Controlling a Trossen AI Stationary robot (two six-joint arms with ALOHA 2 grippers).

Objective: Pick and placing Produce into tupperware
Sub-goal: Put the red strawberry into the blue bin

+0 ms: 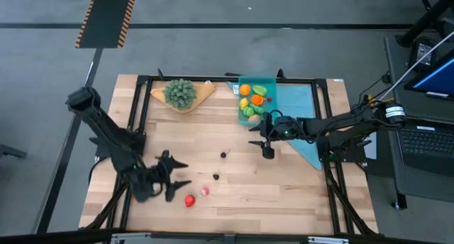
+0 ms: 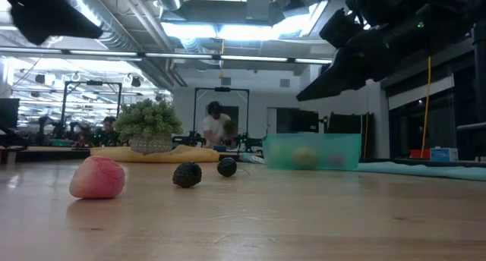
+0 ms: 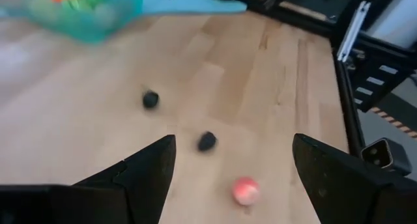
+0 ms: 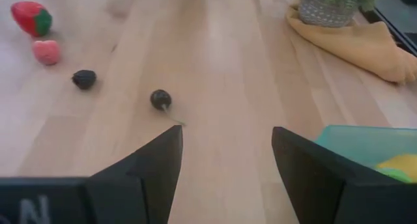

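Loose produce lies on the wooden table: a red strawberry [image 1: 189, 200], a pink piece [image 1: 205, 191] and two dark pieces [image 1: 216, 176] [image 1: 223, 155]. The teal tupperware [image 1: 269, 82] stands at the far side, holding several orange, yellow and green pieces. My left gripper [image 1: 177, 174] hovers open at the near left, just left of the loose pieces, with nothing between its fingers. In its wrist view the pink piece [image 3: 245, 191] and a dark piece [image 3: 207, 140] lie ahead. My right gripper [image 1: 264, 147] is open just near of the tupperware, holding nothing.
A bushy green plant [image 1: 180, 92] sits on a tan cloth [image 1: 202, 91] at the far left. A light-blue cloth [image 1: 303, 123] lies right of the tupperware, under the right arm. A black frame [image 1: 142, 79] runs along the table's edges.
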